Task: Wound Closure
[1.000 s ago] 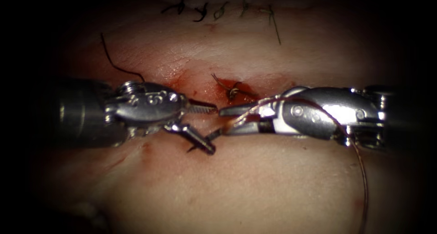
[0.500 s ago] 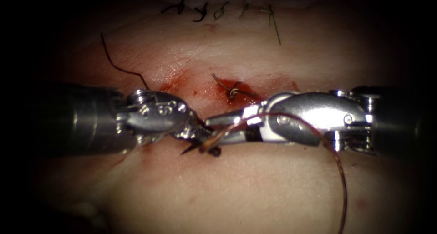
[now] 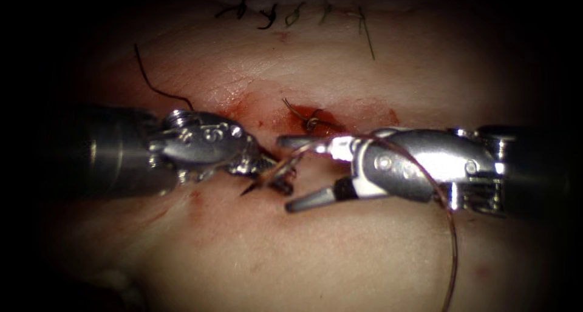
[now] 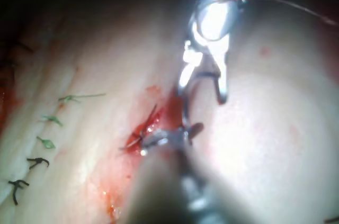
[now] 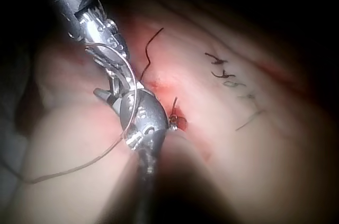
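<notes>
At the frame centre the left tool (image 3: 267,169) has its fingers clamped on the needle (image 3: 252,187); the right tool (image 3: 297,172) has its fingers apart, holding nothing, with the thread (image 3: 452,239) draped over it.

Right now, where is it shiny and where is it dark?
Endoscope view: light pools on the tissue, edges dark; glints on the open, empty right tool and the left tool holding the needle. Left wrist view: strong glare on the right tool's body.

Pale pink pork-belly tissue (image 3: 340,251) carried everything: wet red fluid (image 3: 255,105) pooled along its cut, and dark knotted stitches (image 3: 267,13) sat in a row beyond.
</notes>
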Robot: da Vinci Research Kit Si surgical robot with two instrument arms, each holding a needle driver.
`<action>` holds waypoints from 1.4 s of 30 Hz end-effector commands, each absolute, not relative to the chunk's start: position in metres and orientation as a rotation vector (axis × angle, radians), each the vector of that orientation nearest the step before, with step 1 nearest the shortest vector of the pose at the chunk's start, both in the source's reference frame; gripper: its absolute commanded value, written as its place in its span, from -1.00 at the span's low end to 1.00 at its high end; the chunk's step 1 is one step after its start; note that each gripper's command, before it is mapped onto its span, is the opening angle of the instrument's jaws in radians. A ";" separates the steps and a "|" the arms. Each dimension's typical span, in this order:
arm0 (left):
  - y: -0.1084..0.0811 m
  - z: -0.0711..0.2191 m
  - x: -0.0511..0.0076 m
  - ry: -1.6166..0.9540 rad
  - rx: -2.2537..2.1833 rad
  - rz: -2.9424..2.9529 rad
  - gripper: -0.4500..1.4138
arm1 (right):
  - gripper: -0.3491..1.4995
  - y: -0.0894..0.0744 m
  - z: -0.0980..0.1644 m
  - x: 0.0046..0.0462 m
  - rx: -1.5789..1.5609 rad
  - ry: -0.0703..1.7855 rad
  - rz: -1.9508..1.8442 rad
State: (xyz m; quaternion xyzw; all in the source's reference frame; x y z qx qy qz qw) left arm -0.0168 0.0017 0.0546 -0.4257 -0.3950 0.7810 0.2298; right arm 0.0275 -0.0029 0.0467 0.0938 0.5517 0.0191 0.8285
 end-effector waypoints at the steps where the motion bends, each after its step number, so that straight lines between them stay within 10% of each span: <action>1: 0.001 0.055 -0.0174 -1.093 -1.181 2.123 -1.00 | 0.63 -0.003 0.047 0.0274 0.196 1.178 0.072; 22: 0.000 0.057 -0.0191 -0.934 -1.250 1.737 -1.00 | 0.87 -0.003 0.046 0.0275 -0.133 1.082 0.655; 42: -0.001 0.058 -0.0198 -0.907 -1.246 1.735 -1.00 | 0.72 -0.002 0.046 0.0294 -0.181 1.010 0.386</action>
